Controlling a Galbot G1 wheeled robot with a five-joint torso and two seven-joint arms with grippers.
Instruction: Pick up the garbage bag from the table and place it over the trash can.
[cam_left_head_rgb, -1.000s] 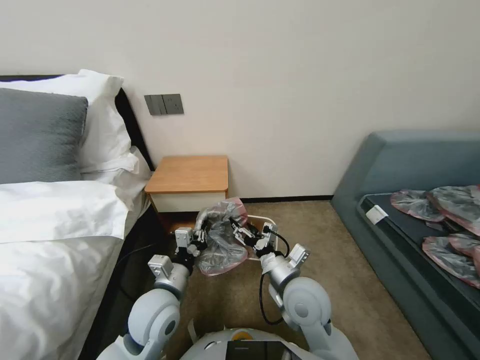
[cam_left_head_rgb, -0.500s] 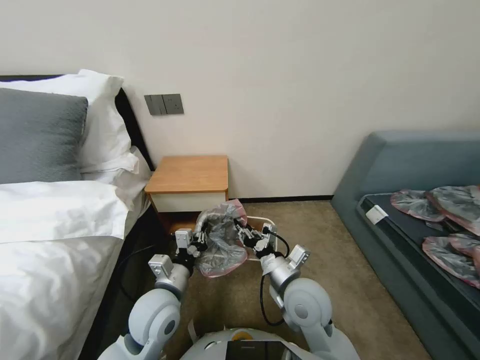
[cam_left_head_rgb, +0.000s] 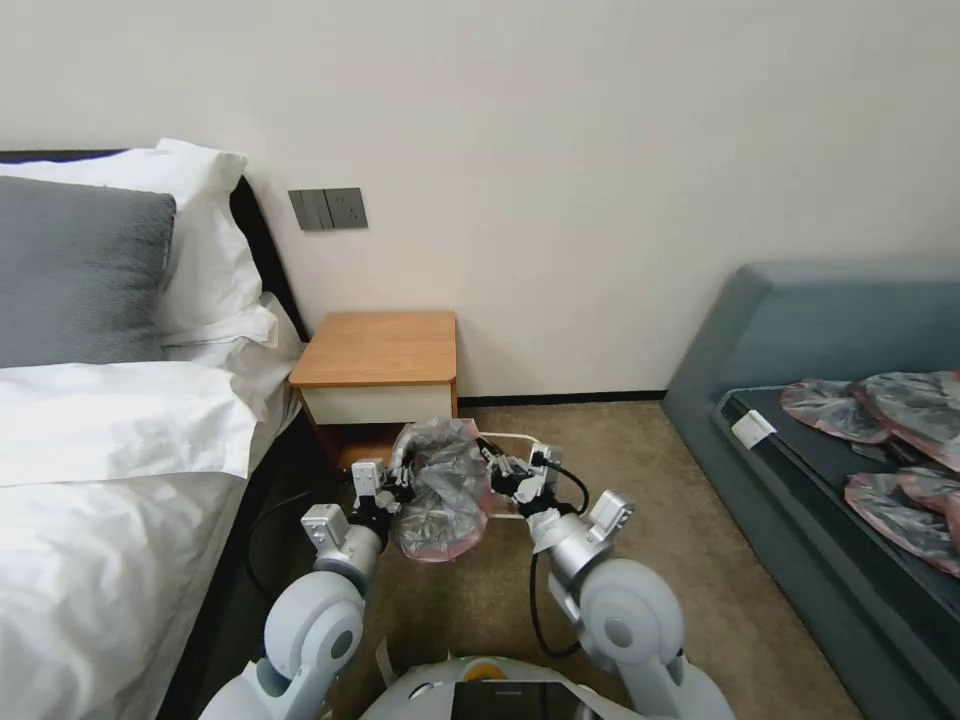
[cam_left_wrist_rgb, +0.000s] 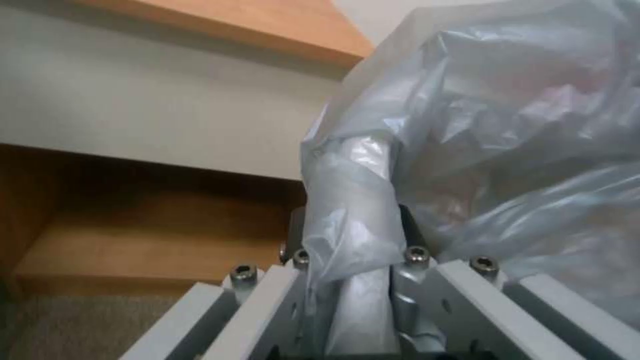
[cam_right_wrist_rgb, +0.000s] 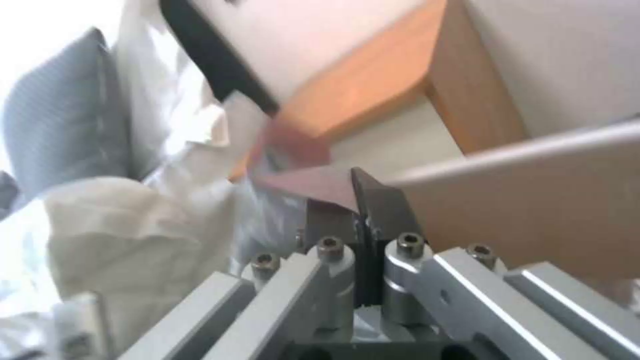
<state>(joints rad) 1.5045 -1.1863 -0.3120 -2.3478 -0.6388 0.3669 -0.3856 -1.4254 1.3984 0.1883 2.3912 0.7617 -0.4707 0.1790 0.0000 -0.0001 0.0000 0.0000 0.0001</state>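
Garbage bag (cam_left_head_rgb: 445, 488), crinkled glossy grey film, between both clamped tools.

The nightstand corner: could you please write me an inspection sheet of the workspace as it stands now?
Surface: table top bare.
Job's things: garbage bag held off the floor between both arms, over the left side of the trash can, which stands on the carpet.
Clutter: flat grey-and-red bags on the sofa.
Grippers: left pincer shut on a twisted fold of the bag; right pincer shut on the bag's red rim.
Cables: black cable looping off the right arm.
Surroundings: bed, wall switches.
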